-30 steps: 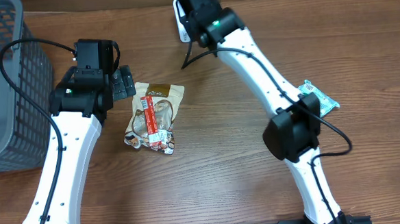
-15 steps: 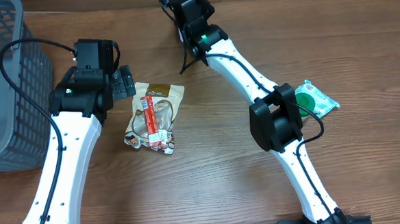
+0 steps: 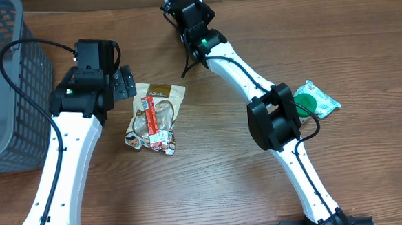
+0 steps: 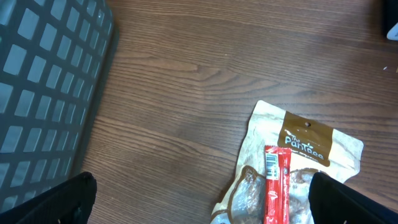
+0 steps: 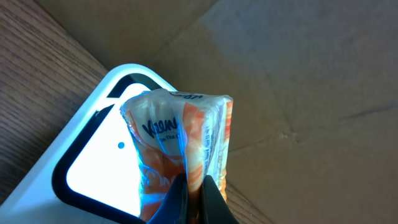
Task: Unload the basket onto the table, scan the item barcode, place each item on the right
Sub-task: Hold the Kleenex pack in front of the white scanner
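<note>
My right gripper (image 5: 194, 186) is shut on a small orange, white and blue plastic-wrapped pack (image 5: 180, 134). It holds the pack upright in front of the lit white face of the scanner (image 5: 93, 165), which has a black border. In the overhead view that gripper (image 3: 179, 5) is at the table's far edge, and the pack is mostly hidden by the wrist. My left gripper (image 4: 202, 205) is open, hovering over the table at the left of a tan snack bag (image 4: 305, 146). Its fingers (image 4: 56, 199) hold nothing.
A red stick pack (image 4: 275, 186) lies on the snack bag (image 3: 156, 115). A green-and-white packet (image 3: 315, 99) lies at the right, beside the right arm's elbow. A grey wire basket (image 3: 6, 74) stands at the far left. Brown cardboard backs the scanner.
The right arm has swung its wrist left and further toward the far edge, bringing the pack up to the scanner. Its elbow moved left, uncovering the green packet. The left arm has not moved.
</note>
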Tool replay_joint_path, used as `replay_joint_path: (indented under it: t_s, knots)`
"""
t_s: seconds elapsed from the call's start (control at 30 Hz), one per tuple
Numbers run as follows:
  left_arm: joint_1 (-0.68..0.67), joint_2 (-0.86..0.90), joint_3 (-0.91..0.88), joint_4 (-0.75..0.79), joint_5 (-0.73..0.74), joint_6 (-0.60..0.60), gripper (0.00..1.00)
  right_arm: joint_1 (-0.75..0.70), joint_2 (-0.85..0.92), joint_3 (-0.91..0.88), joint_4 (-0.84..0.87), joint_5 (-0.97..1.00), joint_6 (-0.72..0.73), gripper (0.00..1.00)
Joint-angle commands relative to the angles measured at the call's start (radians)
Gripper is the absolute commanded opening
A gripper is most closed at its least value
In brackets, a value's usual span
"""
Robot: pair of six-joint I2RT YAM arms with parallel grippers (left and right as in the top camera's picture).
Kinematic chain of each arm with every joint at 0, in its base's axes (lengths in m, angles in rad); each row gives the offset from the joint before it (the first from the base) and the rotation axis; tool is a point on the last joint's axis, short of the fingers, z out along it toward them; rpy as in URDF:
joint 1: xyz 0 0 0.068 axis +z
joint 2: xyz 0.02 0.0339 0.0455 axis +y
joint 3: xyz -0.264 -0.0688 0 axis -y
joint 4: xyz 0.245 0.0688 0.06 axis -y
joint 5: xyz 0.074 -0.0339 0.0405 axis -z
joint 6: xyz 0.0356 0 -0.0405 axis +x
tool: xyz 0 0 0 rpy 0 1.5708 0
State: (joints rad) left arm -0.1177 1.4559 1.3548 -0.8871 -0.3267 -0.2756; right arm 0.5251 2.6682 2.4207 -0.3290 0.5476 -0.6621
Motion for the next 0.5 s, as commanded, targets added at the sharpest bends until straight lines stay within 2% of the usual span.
replay_joint_path:
  t_s: [0.0, 0.33, 0.47]
  knots:
    - [0.000, -0.005, 0.016, 0.003, -0.013, -0.002, 1.00, -0.005, 0.012, 0.026, 0.009, 0.009, -0.002, 0.04]
    - [0.000, -0.005, 0.016, 0.003, -0.013, -0.002, 1.00, -0.023, 0.012, 0.027, 0.014, 0.010, 0.000, 0.04]
    - [0.000, -0.005, 0.016, 0.003, -0.013, -0.002, 1.00, -0.020, -0.014, 0.029, 0.013, 0.068, 0.031, 0.04]
